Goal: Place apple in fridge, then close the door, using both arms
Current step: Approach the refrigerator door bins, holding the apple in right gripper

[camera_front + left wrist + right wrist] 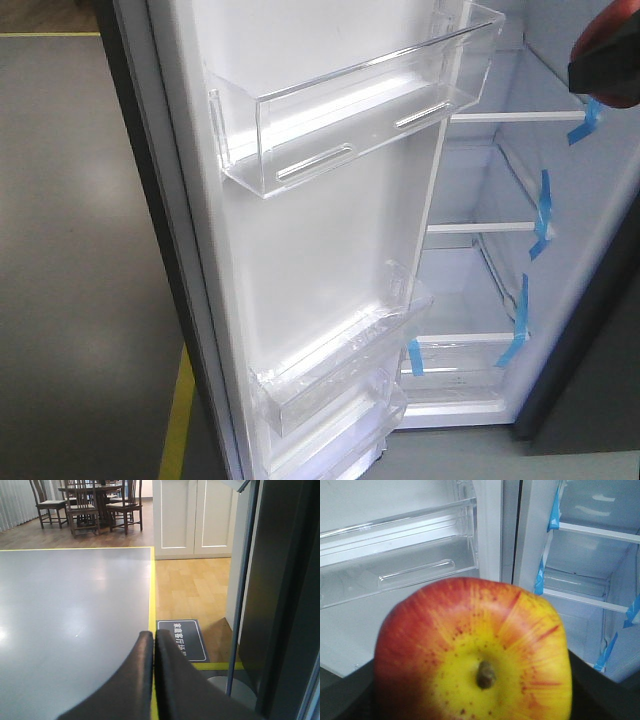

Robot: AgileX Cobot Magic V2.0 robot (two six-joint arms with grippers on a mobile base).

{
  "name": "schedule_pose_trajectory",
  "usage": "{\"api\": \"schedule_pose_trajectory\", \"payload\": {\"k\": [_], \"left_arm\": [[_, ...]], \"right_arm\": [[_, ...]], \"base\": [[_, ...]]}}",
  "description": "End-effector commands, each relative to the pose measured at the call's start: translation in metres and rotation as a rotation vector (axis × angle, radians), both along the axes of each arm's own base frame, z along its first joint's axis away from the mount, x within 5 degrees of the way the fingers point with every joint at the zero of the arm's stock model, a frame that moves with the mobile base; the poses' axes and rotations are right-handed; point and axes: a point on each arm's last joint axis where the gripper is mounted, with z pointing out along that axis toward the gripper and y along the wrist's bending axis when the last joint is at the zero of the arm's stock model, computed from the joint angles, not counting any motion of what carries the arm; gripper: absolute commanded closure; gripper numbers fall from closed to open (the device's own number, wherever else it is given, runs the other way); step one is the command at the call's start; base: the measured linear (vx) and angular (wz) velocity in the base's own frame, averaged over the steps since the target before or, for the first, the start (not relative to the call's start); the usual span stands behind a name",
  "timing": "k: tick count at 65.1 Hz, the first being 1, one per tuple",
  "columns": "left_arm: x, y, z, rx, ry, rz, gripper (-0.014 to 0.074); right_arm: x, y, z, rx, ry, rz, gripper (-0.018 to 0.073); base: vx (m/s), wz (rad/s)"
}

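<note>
Left tool (154, 636): fingers pressed flat together, nothing between them. It hangs over the grey floor (75, 620), right above the yellow line (152, 590) at that floor's right edge. Just past the tips a dark floor sign (183, 639) with white characters lies on the wood strip. Dining chairs (85, 505) are far back at top left. A dark grey panel fills the right edge of the left wrist view; I can't tell which part of the fridge it is.

Door (320, 250): swung fully open, white inner side facing out. The clear upper bin (370, 110) looks bare. The clear lower bins (335, 385) are stacked near the door's bottom, contents not readable.

Fridge (585, 300): cavity open to the right of the door. The white interior has clear shelves (480, 228) one above another. Blue tape strips (541, 215) sit at the shelf ends along the right wall, with one more at the lowest shelf's left front corner.

Right tool (608, 78): at the top right corner of the front view, level with the top shelf, clamped on the apple (475, 655). The apple is gripped from both sides, with dark finger parts showing at its lower left and lower right. Its stem end faces the wrist camera. It is red with a yellow patch around the stem. It is off every shelf, in front of the opening, with the upper door bin behind it to the left and the shelf ends to the right.
</note>
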Motion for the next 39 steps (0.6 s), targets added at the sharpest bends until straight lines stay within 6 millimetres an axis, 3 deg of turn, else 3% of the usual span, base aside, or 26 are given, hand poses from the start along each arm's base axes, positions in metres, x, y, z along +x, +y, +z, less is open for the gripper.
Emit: {"api": "schedule_pose_trajectory", "payload": {"k": [1,39], "left_arm": [[0.0006,-0.0005,-0.0027,-0.002,-0.053,-0.008,0.0603],[0.0006,-0.0005,-0.0027,-0.002,-0.053,-0.008,0.0603]], "right_arm": [[-0.0086,0.0006,0.0217,0.023,-0.125,-0.015,0.0566],[-0.007,0.0046,0.0277,0.102,-0.172,-0.008,0.0566]], "base": [[0.0,0.0],[0.0,0.0]]}}
